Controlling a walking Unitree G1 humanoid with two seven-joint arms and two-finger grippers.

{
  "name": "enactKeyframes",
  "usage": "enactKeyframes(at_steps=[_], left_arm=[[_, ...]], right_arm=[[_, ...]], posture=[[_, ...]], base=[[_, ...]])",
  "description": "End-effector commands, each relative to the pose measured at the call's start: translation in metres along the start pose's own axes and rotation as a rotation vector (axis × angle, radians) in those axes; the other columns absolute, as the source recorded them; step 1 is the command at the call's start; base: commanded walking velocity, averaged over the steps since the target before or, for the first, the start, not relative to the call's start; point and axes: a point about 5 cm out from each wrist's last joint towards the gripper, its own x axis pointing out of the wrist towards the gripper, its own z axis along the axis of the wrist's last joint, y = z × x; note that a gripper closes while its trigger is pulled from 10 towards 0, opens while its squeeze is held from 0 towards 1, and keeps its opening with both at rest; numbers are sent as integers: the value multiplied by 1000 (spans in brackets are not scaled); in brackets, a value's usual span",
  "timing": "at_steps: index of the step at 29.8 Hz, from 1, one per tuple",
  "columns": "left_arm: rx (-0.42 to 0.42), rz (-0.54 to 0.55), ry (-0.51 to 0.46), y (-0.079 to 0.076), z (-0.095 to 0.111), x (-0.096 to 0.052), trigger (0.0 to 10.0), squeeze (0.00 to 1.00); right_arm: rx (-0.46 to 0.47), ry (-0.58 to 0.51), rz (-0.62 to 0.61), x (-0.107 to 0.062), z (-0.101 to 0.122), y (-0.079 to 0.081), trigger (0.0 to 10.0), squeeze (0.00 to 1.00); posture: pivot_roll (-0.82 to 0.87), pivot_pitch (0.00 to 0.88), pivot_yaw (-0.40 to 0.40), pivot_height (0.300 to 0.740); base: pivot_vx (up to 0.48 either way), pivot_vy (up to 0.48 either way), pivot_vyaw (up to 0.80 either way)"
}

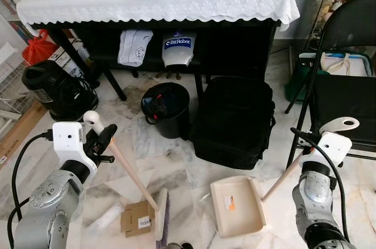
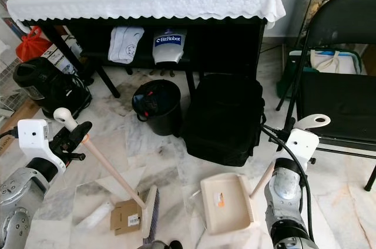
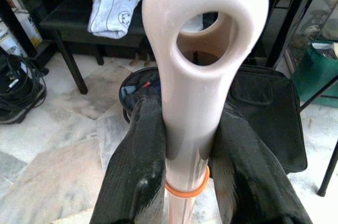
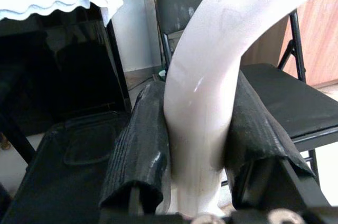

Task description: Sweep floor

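My left gripper (image 1: 106, 141) is shut on the cream handle of a broom (image 1: 132, 178), just below its looped end (image 3: 203, 34). The handle slants down to the brush head (image 1: 160, 215), which rests on the marble floor. Touching the brush lies a flat piece of brown cardboard (image 1: 136, 218), with a pale wrapper (image 1: 104, 217) beside it. My right gripper (image 1: 306, 142) is shut on the long handle (image 4: 198, 129) of a cream dustpan (image 1: 238, 205). The pan lies flat on the floor, a little to the right of the brush.
A black bin (image 1: 166, 108) and a black bag (image 1: 235, 121) stand in front of a dark table with a white cloth (image 1: 158, 2). A black folding chair (image 1: 343, 84) is at the right. A black appliance with cables (image 1: 56, 90) sits at the left.
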Motion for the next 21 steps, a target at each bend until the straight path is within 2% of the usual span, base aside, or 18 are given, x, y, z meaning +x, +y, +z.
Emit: enactKeyframes(at_steps=[1,8,12,21], left_arm=[[8,6,-19,2,5,-3,10000,0],[-2,2,-23,0,3,2,10000,0],[-6,-2,-27,-1,3,4,10000,0],[1,-4,-23,1,4,-1,10000,0]], right_arm=[[-7,-40,1,1,5,-3,10000,0],[-65,-149,-30,17,28,-13,10000,0],[-124,-149,-25,17,27,-18,10000,0],[-139,-75,-35,4,8,-20,10000,0]], posture=[[138,145,171,740],[111,135,161,740],[108,133,159,740],[121,148,169,740]], base=[[0,0,0],[0,0,0],[0,0,0],[0,0,0]])
